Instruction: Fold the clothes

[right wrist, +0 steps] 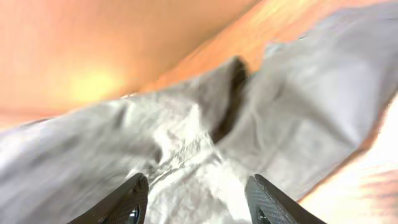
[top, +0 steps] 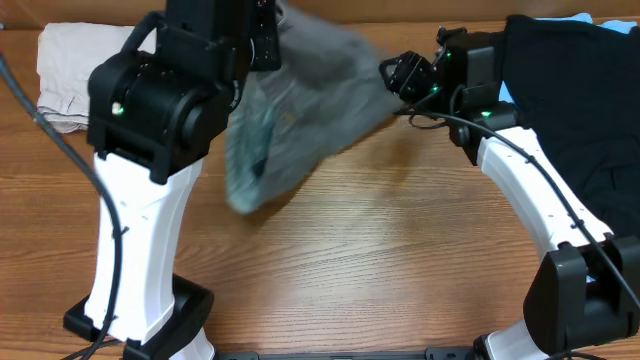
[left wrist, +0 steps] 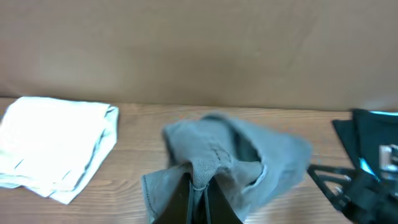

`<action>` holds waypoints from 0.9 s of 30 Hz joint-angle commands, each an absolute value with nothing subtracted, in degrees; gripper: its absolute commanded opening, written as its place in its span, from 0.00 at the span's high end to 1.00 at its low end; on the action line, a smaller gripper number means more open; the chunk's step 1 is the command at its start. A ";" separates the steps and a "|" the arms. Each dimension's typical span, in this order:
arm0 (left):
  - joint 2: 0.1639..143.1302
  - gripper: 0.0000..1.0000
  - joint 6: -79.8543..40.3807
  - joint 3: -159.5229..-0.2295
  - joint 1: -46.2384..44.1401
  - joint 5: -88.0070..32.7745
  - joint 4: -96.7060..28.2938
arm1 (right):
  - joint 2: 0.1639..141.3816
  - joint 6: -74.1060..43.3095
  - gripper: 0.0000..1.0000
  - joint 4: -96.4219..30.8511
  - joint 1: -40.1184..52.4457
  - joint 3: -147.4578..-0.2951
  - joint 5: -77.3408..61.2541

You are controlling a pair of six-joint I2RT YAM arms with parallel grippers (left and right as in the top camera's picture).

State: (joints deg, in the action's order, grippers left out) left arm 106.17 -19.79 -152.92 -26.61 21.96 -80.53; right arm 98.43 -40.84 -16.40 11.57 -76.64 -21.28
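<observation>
**Grey shorts up off the bench, pinched on one side only**

The left fingers [left wrist: 186, 198] are clamped nearly shut on a bunched edge of the grey shorts [top: 290, 110], which hang in a loose, blurred drape over the back of the bench [top: 400, 250], between the two arms. The right fingers [right wrist: 132, 198] are part open at the far edge, with cloth lying beyond them but nothing gripped. This looks light, soft and floppy (woven, so it should crease rather than stretch), and it will sag wherever it isn't held. The best hold is probably the firmer band edge, one grip at each end, to spread it flat. The beige cloth [top: 70, 75] and the black garment [top: 570, 90] lie well clear on either side.
</observation>
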 commanded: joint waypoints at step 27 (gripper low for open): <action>117.54 0.96 -21.56 -153.86 -26.59 23.92 -67.24 | 100.77 -58.39 0.29 -5.54 42.39 -75.96 1.13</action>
